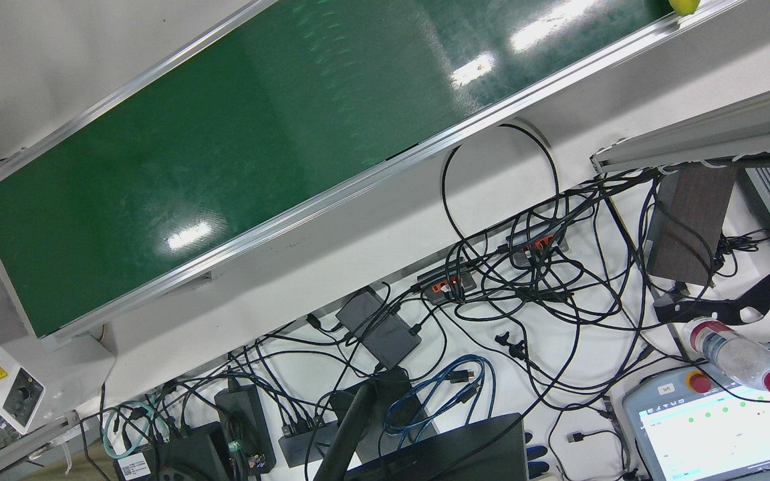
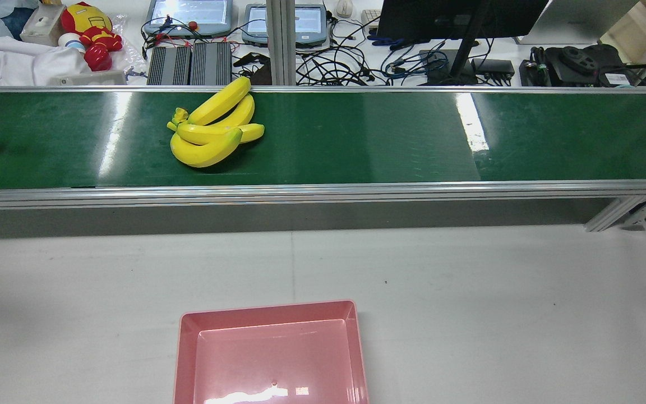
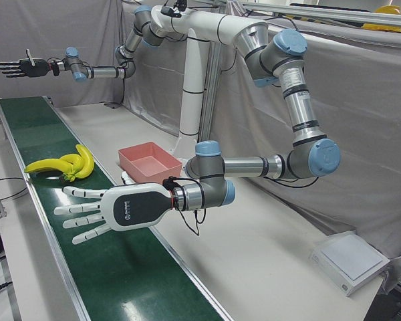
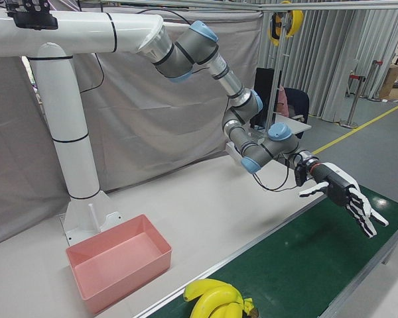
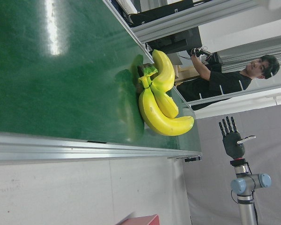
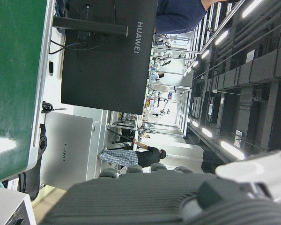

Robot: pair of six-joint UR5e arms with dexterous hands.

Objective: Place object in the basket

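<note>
one pink basket (image 2: pixel 270 353) sits nearest on the white table (image 2: pixel 469 280), empty. one banana bunch (image 2: pixel 215 130) lies beyond on the green belt (image 2: pixel 384 140). both hands, left (image 4: pixel 345 193) and right (image 3: pixel 110 208), hover flat, fingers spread, holding nothing.

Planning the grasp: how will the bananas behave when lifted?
The bananas are joined at one stem, so they will likely lift as one stiff bunch. Their glossy skin looks slippery. Lying flat on the belt, fanned out, they seem unlikely to roll.
</note>
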